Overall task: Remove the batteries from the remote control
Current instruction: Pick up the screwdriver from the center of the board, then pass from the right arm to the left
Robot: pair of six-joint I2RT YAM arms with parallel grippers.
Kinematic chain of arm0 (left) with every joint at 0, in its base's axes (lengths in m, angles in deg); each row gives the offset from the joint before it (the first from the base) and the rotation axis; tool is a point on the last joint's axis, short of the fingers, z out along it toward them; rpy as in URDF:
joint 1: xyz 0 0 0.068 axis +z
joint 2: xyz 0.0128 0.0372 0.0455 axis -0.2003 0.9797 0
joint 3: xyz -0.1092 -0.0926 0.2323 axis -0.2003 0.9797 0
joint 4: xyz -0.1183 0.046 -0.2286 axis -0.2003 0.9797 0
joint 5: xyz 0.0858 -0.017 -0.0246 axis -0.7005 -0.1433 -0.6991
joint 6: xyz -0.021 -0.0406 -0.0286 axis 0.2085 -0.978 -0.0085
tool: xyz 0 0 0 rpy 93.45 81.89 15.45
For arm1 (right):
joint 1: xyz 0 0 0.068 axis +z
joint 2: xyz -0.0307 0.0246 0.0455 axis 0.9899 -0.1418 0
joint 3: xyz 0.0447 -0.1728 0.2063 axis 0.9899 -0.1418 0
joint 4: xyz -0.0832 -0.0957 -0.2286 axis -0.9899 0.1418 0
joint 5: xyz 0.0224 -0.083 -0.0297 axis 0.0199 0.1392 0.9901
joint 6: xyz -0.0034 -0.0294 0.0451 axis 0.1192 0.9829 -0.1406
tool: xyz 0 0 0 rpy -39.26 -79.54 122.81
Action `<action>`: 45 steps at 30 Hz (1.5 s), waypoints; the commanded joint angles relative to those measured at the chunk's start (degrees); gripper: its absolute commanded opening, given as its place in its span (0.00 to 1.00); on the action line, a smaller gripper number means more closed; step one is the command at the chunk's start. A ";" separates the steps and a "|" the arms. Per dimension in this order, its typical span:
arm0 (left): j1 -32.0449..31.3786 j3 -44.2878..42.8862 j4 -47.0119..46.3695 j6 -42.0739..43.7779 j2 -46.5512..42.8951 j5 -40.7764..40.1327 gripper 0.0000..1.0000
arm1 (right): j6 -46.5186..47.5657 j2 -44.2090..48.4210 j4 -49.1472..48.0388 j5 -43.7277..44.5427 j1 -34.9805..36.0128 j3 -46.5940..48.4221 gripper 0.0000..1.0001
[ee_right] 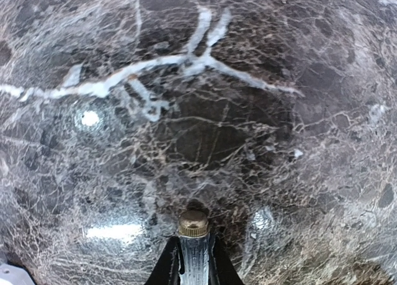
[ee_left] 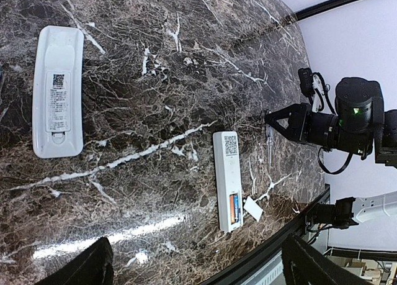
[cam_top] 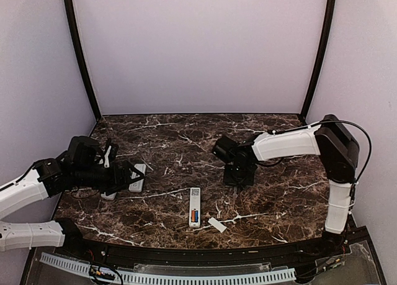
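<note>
A white remote control [cam_top: 195, 204] [ee_left: 227, 173] lies back up in the middle of the table with its compartment uncovered. In it sit the batteries [cam_top: 195, 217] [ee_left: 233, 207], one orange and one blue, side by side. Its small white cover [cam_top: 217, 225] [ee_left: 253, 208] lies just beside that end. My right gripper [cam_top: 238, 173] [ee_right: 195, 251] is at table level right of the remote, pointing down, shut on a thin clear tool with a brass cap [ee_right: 193, 224]. My left gripper [cam_top: 126, 176] [ee_left: 198, 274] is open and empty at the far left.
A second white remote [cam_top: 138, 177] [ee_left: 57, 92] lies back up, cover on, by my left gripper. Another white piece [cam_top: 109, 196] peeks out under the left arm. A black rail [cam_top: 205, 254] borders the near table edge.
</note>
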 commanded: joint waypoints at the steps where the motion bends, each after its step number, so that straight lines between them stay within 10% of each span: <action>1: 0.39 0.90 1.78 -0.15 -1.08 -0.46 0.94 | -1.21 0.94 -1.65 -0.63 0.47 -1.93 0.08; 19: -1.00 -2.21 -5.67 0.50 -3.32 5.11 0.92 | -0.15 20.63 -6.35 -3.73 3.34 -1.42 0.00; 30: -18.81 -12.51 -16.12 -0.66 9.82 -1.82 0.92 | -3.00 24.58 -15.16 -2.56 12.57 2.81 0.00; 45: -25.91 -15.41 -20.42 -2.44 20.79 -1.74 0.82 | -4.42 21.97 -15.21 -0.04 16.59 8.27 0.00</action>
